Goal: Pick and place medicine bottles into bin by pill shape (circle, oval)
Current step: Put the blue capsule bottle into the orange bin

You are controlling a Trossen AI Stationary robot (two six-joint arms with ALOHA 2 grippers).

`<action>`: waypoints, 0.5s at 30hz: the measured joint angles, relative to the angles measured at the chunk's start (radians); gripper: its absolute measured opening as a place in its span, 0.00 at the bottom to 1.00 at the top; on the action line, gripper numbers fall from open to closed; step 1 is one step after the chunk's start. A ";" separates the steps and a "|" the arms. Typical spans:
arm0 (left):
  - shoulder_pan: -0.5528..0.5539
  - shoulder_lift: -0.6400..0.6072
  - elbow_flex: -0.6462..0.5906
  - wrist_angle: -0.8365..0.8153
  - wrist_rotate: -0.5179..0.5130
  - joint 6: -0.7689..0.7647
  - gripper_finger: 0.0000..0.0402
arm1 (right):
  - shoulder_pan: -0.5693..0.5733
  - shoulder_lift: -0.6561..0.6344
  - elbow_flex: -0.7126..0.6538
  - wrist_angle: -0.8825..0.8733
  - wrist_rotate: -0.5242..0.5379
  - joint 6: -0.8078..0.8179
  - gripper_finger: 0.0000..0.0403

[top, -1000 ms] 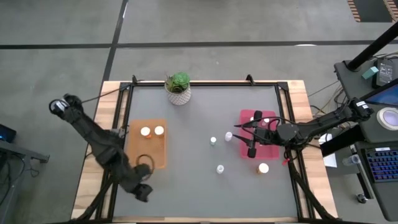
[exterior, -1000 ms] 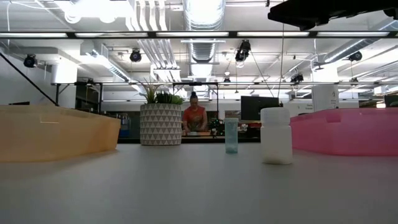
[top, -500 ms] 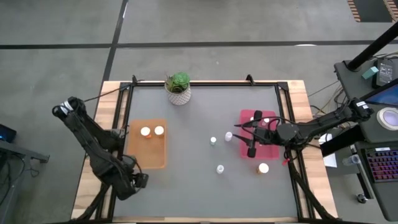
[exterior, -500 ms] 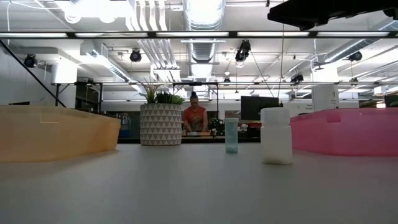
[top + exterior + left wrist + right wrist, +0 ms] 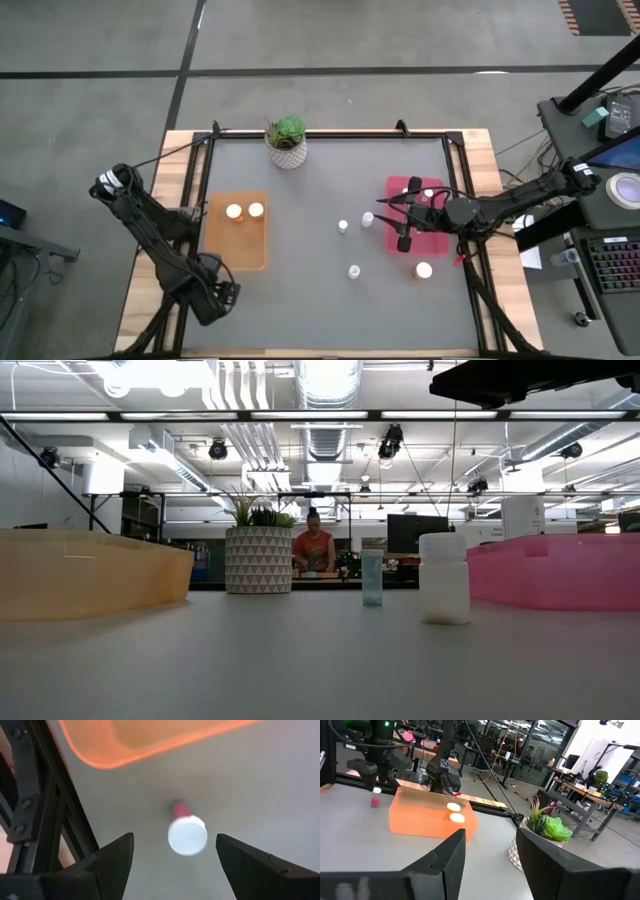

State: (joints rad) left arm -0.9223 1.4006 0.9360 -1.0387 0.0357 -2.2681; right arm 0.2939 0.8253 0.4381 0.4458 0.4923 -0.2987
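Observation:
A small medicine bottle [image 5: 187, 835] with a white cap and a pink body stands on the grey table just off the near left corner of the orange bin [image 5: 150, 745]. My left gripper [image 5: 175, 840] points down above it, open, one finger on either side and clear of it. In the high view this gripper [image 5: 215, 297] hides the bottle. The right wrist view shows the bottle [image 5: 375, 800] beside the orange bin [image 5: 427, 820]. My right gripper [image 5: 404, 240] hovers level over the pink bin [image 5: 432, 240], open with nothing between its fingers [image 5: 450, 855].
Two white-capped bottles [image 5: 245, 211] lie in the orange bin [image 5: 237, 255]. Loose bottles stand mid-table [image 5: 343, 227], [image 5: 367, 218], [image 5: 354, 271], with an orange one [image 5: 424, 270] near the pink bin. A potted plant [image 5: 287, 142] stands at the far edge. The black frame rail [image 5: 30, 805] runs beside my left gripper.
My left gripper has sunk toward the table at its near left, shifted slightly toward the left edge, and rolled and tipped until it points down. My right gripper and the bottles have stayed put.

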 joint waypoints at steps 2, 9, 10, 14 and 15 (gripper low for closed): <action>0.000 0.000 -0.012 0.001 -0.004 -0.003 0.67 | 0.000 0.000 0.000 0.000 0.000 0.000 0.42; 0.000 0.000 -0.015 0.006 -0.041 -0.003 0.62 | 0.000 0.000 0.000 0.000 0.000 -0.006 0.42; 0.000 0.000 -0.016 0.007 -0.041 -0.003 0.60 | 0.000 0.000 0.000 0.000 0.000 -0.007 0.42; 0.000 0.000 -0.027 0.025 -0.041 -0.003 0.54 | 0.000 0.000 0.000 0.000 0.000 -0.007 0.42; 0.000 0.000 -0.031 0.034 -0.041 -0.003 0.52 | 0.000 0.000 0.000 0.000 0.000 -0.007 0.42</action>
State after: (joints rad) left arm -0.9222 1.4010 0.9050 -1.0047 -0.0055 -2.2707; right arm 0.2939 0.8253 0.4380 0.4458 0.4923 -0.3061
